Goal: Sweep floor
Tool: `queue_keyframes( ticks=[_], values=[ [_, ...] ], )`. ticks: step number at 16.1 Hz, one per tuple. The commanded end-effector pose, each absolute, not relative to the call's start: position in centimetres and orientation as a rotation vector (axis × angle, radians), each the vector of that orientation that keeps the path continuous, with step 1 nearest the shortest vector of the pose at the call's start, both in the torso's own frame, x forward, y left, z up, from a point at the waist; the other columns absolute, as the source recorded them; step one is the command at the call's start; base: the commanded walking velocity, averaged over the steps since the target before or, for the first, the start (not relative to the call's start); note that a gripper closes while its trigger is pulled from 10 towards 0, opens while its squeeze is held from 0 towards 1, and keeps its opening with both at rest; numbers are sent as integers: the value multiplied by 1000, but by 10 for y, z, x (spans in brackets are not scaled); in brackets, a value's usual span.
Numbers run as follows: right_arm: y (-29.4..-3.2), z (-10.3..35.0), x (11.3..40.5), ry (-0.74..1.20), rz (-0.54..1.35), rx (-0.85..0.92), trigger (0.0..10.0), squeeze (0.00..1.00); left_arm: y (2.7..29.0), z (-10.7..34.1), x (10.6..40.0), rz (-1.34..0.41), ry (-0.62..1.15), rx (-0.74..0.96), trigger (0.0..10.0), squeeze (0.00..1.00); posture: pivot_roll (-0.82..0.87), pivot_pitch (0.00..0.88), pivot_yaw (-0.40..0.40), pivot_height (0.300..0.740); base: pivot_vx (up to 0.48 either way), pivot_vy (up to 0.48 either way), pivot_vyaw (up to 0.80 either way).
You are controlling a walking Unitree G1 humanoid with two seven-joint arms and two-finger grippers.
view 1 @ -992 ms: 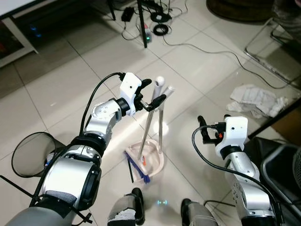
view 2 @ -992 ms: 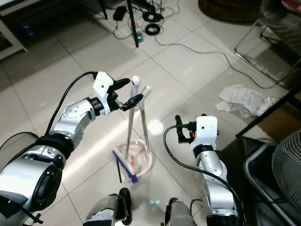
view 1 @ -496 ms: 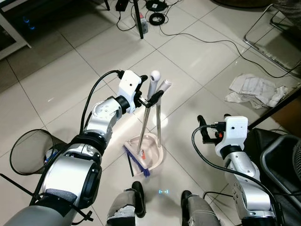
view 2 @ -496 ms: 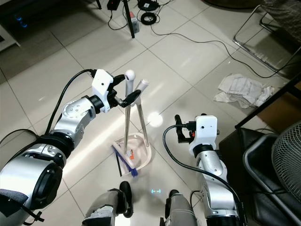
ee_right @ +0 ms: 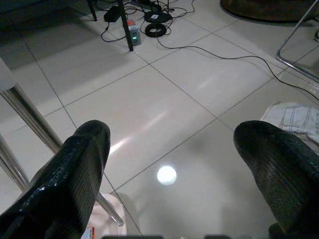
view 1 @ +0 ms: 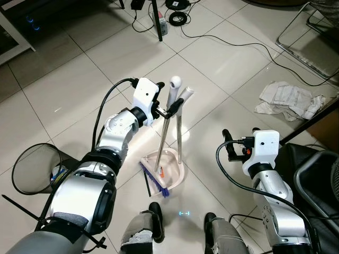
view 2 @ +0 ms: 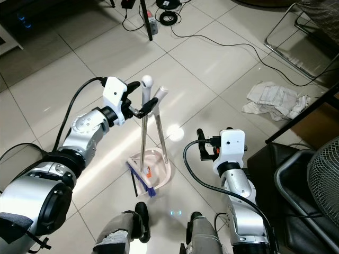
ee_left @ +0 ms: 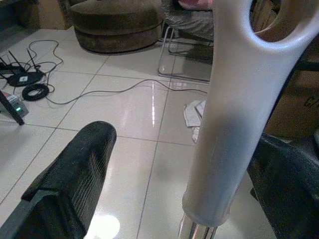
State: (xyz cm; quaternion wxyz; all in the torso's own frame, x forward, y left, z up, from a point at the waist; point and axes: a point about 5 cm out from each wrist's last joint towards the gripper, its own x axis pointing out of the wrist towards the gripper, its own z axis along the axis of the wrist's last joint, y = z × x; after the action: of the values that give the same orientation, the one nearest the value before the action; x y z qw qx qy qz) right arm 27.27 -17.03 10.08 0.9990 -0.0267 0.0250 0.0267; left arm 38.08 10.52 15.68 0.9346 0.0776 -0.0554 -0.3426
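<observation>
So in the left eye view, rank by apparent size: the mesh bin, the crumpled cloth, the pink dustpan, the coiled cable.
1. Mesh bin and crumpled cloth: look alike, unranked
2. Pink dustpan
3. Coiled cable, though it lies farthest away

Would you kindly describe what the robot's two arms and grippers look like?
Both arms are glossy silver segments with black joints. Each wrist carries a white boxy housing, with a thick black cable looping from it back along the forearm. The left gripper and right gripper each have two long black fingers with ribbed pads. The right wrist shows a small orange-red part.

Left gripper (view 1: 168,108) extended forward, spread, right gripper (ee_right: 174,164) spread, low.
</observation>
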Motion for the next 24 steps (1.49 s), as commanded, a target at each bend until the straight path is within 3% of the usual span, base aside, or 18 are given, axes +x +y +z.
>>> queue_keyframes(
  ticks=[1, 3, 4, 6, 7, 8, 11, 13, 24],
  values=[
    [-170, 99, 270, 65, 48, -59, 10000, 0, 104, 156, 381, -703, -113, 155, 10000, 0, -59, 299, 112, 740, 0, 0, 0],
    [-171, 99, 270, 64, 45, -61, 10000, 0, 102, 157, 380, -709, -118, 147, 9373, 0, -60, 295, 112, 740, 0, 0, 0],
    [-171, 99, 270, 64, 44, -62, 10000, 0, 102, 157, 381, -709, -120, 145, 7098, 0, -61, 292, 112, 740, 0, 0, 0],
    [-172, 99, 270, 65, 42, -64, 10000, 0, 101, 157, 380, -712, -122, 140, 4431, 0, -62, 290, 111, 740, 0, 0, 0],
    [-172, 99, 270, 65, 41, -64, 10000, 0, 101, 157, 380, -714, -122, 137, 3961, 0, -62, 291, 111, 740, 0, 0, 0],
    [-172, 99, 270, 65, 41, -64, 10000, 0, 102, 157, 380, -716, -121, 136, 2706, 0, -62, 293, 111, 740, 0, 0, 0],
    [-172, 99, 271, 67, 42, -65, 10000, 0, 102, 157, 380, -717, -122, 131, 510, 0, -63, 296, 109, 740, 0, 0, 0],
    [-172, 99, 271, 66, 42, -66, 10000, 0, 103, 156, 380, -718, -120, 128, 0, 0, -64, 297, 110, 740, 0, 0, 0],
    [-173, 99, 272, 65, 36, -70, 10000, 0, 108, 154, 379, -714, -120, 128, 0, 0, -66, 292, 108, 740, 0, 0, 0]
  ],
)
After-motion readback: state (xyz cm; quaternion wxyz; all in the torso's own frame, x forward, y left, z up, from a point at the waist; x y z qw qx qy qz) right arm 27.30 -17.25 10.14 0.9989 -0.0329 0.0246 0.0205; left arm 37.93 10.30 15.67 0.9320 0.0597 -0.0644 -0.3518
